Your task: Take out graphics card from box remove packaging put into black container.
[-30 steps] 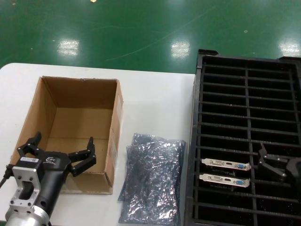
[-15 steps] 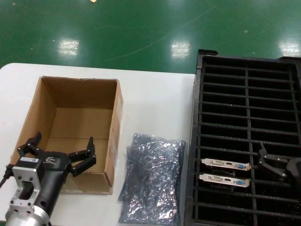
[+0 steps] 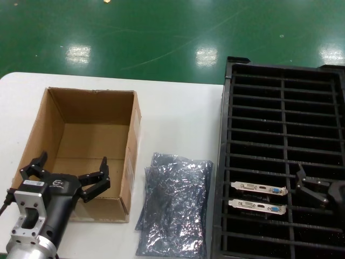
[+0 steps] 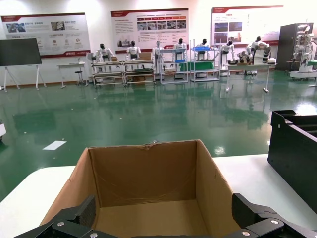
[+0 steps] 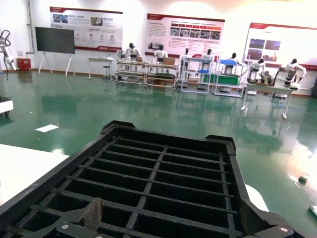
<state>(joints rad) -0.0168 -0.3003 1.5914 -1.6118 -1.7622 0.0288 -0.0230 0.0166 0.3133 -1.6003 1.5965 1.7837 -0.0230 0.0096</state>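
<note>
We see the box standing open on the left part of the white table, its inside bare as far as the head view and the left wrist view reach; our left gripper hangs over the box's near end with its fingers spread wide and nothing between them; in the left wrist view the two fingertips frame the carton's far wall. Just right of the box, the packaging lies flat on the table as two overlapping silvery bags, between the box and the black container; the container fills the right side of the table. In it we count two cards standing on edge in neighbouring near slots, each showing a silver bracket with a white and a blue port: one graphics card in the farther of the two slots, the second card in the next slot toward us. Our right gripper hovers over the container just right of those brackets, its fingers apart and holding nothing.
</note>
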